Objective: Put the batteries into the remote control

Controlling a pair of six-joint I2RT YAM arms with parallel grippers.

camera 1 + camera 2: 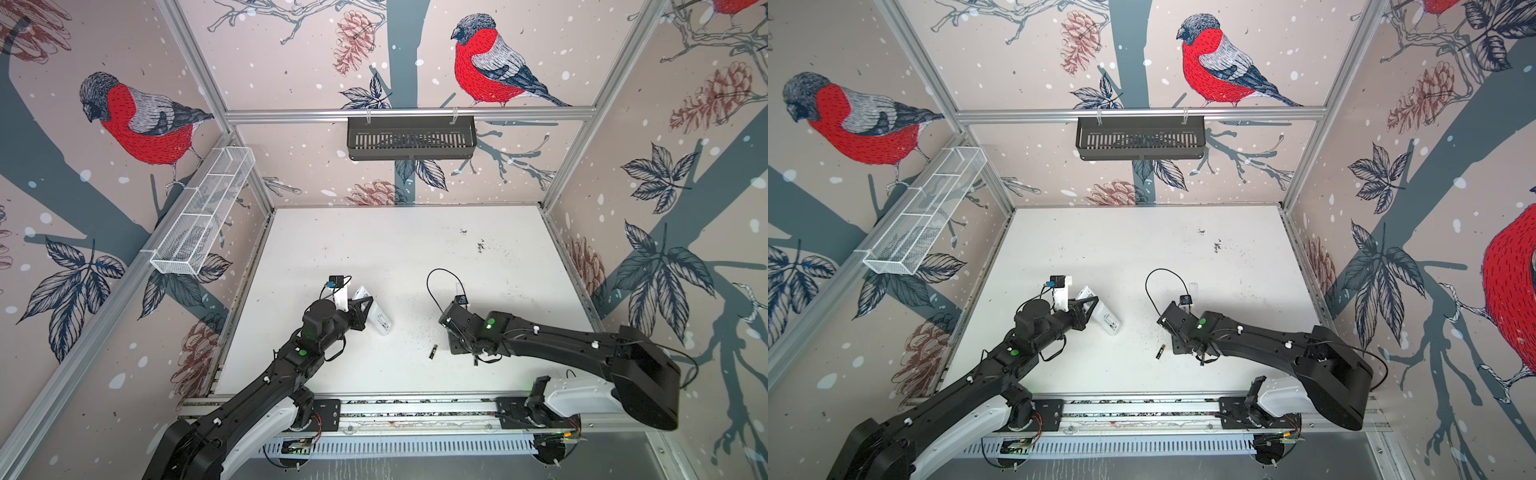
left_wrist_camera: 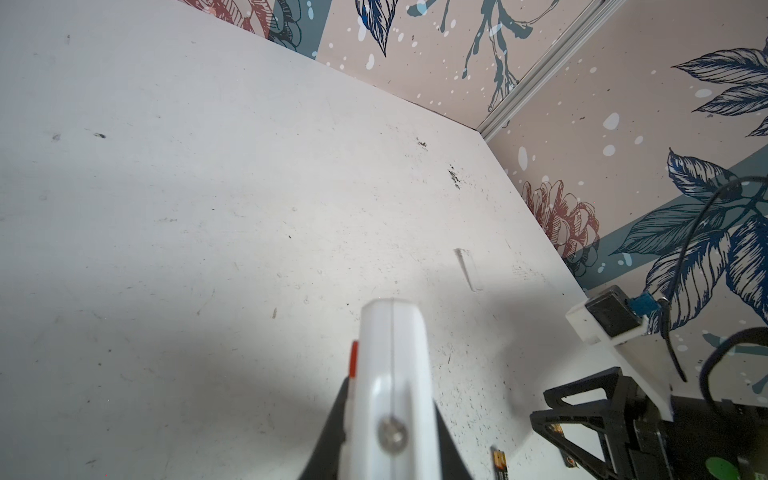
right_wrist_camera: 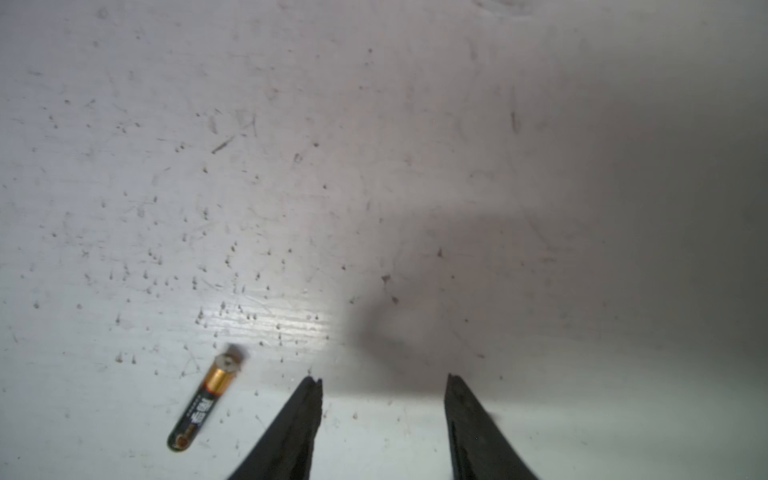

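The left tool (image 1: 362, 309) is clenched on the white remote control (image 1: 381, 321), gripping its far half at left-centre of the worktop (image 1: 415, 249). The remote's near end angles towards the right. I cannot tell whether it touches the surface. The right tool (image 3: 382, 379) is released, its jaws apart with nothing between them, over bare worktop right of centre. One battery (image 3: 203, 403), black with a gold band, lies flat just left of that tool, touching neither jaw.

White remote (image 1: 381, 320) tilted up; blk/gold battery (image 1: 432, 353) lies flat, apart.
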